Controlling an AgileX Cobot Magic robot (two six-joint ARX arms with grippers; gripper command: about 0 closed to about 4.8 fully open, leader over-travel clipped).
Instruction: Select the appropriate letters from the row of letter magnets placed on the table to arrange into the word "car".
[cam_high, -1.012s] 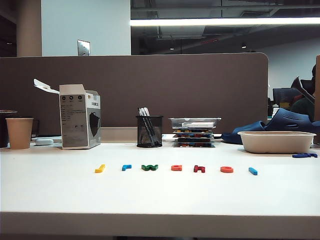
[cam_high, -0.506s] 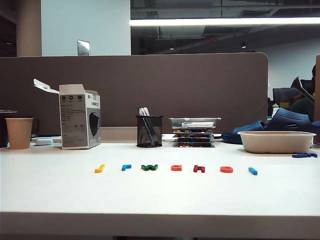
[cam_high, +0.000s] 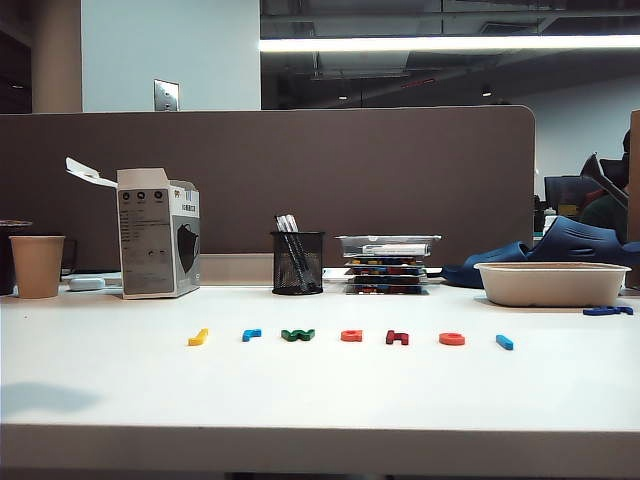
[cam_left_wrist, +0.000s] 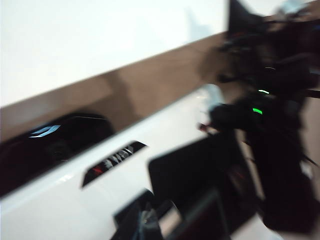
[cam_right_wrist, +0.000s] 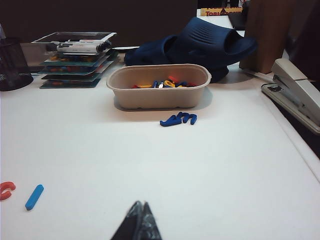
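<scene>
A wide white table (cam_high: 320, 400) is filling the exterior view, and neither robot arm is showing in it. Seven letter magnets (cam_high: 351, 337) are lying in a row across its middle. From left to right they are a yellow one (cam_high: 199, 338), a blue hooked "r" (cam_high: 252, 335), a green one (cam_high: 298, 335), an orange-red rounded letter (cam_high: 351, 336), a dark red letter (cam_high: 398, 338), a second orange-red rounded letter (cam_high: 452, 339) and a plain blue bar (cam_high: 505, 343). All are lying flat and apart from one another.

Behind the row, a paper cup (cam_high: 38, 266), an opened carton (cam_high: 158, 233), a black mesh pen holder (cam_high: 298, 262), a stack of clear trays (cam_high: 388, 262) and a beige bowl (cam_high: 552, 283) are standing along the back.

The right gripper (cam_right_wrist: 138, 220) is hanging low over bare table, its two fingers pressed together and gripping nothing. The blue bar and the edge of an orange-red letter are lying off to one side of it, well apart.

The left wrist view is badly blurred. The left gripper (cam_left_wrist: 150, 220) is appearing only as dark shapes at the frame's edge, and it is closed on nothing.
</scene>
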